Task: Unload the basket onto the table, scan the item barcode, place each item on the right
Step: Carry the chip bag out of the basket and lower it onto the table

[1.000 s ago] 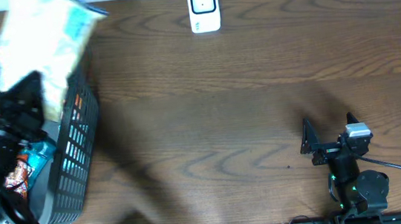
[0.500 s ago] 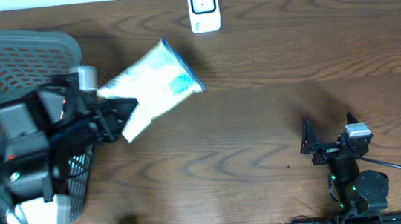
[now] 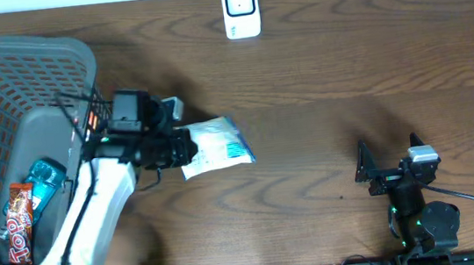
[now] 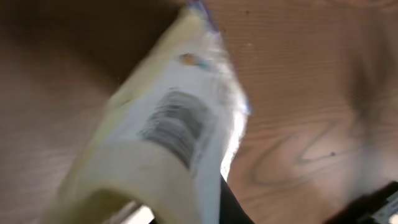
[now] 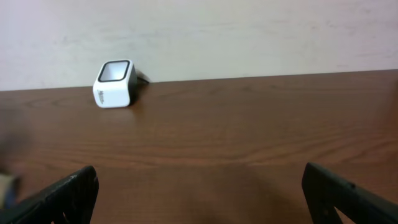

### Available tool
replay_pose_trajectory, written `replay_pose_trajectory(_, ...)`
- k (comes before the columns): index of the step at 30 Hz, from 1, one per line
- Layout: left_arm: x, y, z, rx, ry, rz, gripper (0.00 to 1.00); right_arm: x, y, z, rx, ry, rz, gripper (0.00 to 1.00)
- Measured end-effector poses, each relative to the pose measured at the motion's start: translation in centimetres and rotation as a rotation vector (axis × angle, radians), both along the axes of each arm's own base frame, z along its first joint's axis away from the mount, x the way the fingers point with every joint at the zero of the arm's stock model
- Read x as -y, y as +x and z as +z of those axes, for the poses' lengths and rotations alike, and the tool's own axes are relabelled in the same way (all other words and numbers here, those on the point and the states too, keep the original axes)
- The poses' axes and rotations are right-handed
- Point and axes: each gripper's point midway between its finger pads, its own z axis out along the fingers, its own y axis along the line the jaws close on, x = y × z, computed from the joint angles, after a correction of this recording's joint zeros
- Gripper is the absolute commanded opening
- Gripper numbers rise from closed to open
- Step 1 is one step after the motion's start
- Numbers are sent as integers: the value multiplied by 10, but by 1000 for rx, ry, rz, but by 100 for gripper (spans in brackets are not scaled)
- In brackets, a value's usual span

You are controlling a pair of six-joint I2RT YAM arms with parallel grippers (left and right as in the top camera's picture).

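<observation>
You have open wood across the middle and right of the table (image 3: pixel 328 70). The grey basket (image 3: pixel 25 44) sits at the left edge, holding a red candy bar (image 3: pixel 17 224) and a teal wrapper (image 3: pixel 44 181). Your left gripper (image 3: pixel 181 147) is clamped on the white-and-blue packet (image 3: pixel 216 145), left of centre and well short of the scanner (image 3: pixel 241 9) at the far edge. The packet's barcode (image 4: pixel 176 127) faces the wrist camera. Your right gripper (image 3: pixel 387 154) stands wide open near the front-right corner.

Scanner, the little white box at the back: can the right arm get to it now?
Probably yes. The right end effector is open and empty, and only table lies between it and the scanner. Whether it stretches that far, I cannot tell.
</observation>
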Motion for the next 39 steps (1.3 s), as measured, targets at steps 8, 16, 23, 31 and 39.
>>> replay_pose_trajectory(8, 28, 11, -29, -27, 6, -44, 7, 0, 0, 0, 0, 0, 0, 99)
replay_pose_trajectory(16, 49, 6, -53, -72, 31, -86, 8, 0, 0, 0, 0, 0, 0, 99)
replay_pose_trajectory(23, 56, -1, -66, -91, 92, -97, 43, 0, 0, 0, 0, 0, 0, 99)
replay_pose_trajectory(31, 52, -5, -73, -101, 144, -62, 90, 0, 0, 0, 0, 0, 0, 99)
replay_pose_trajectory(39, 43, -6, -80, -117, 185, -10, 98, 0, 0, 0, 0, 0, 0, 99)
